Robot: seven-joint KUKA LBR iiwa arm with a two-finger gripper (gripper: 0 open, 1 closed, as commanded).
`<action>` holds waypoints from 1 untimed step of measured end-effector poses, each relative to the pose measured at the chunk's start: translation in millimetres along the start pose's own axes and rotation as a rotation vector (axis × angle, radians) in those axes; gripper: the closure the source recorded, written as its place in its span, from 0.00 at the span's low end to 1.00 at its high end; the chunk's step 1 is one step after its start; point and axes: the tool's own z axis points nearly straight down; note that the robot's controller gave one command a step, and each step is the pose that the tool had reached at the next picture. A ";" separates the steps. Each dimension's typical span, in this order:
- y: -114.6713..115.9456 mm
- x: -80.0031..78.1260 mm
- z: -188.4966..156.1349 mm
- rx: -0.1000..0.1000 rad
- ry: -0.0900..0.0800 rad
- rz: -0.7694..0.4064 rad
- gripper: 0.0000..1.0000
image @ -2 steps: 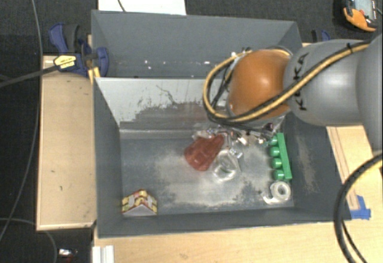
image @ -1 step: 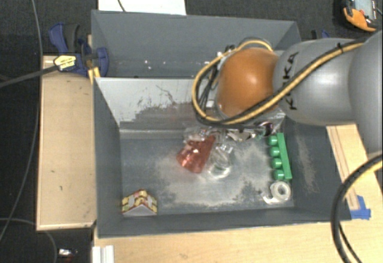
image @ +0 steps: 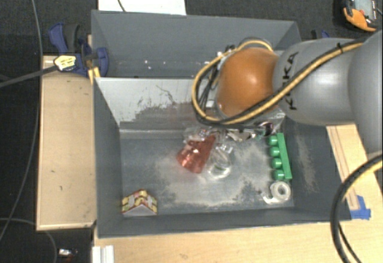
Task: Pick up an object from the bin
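Low over the middle of the grey metal bin [image: 108,154], beneath the arm's rounded orange wrist cover [image: 245,79] and its looped black-and-yellow cables [image: 200,103]: the hand [image: 222,135], mostly hidden by that cover. Cannot tell whether clenched or released.

Just below and to the left of the hand, on the bin floor: a translucent red plastic block [image: 194,155], chunky and tilted, nearest of all the loose things. Touching its right side, a clear see-through plastic piece [image: 219,165], rounded, with an outline hard to make out.

Further right, near the right wall and apart from those two: a long bright green plastic brick [image: 279,157] with a row of round studs, lying lengthwise from back to front. Just beside its near end, a small white ring-shaped part [image: 278,192], close to the front-right corner.

Well apart from everything else, in the front-left corner against the front wall: a small wedge-shaped piece [image: 139,202] patterned in yellow, brown and white.

Pale scuffs and dusty marks across the floor around the middle and up the back wall.
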 end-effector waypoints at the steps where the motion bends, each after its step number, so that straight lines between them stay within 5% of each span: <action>1: 1.5 0.4 -18.1 -0.003 -0.001 0.003 1.00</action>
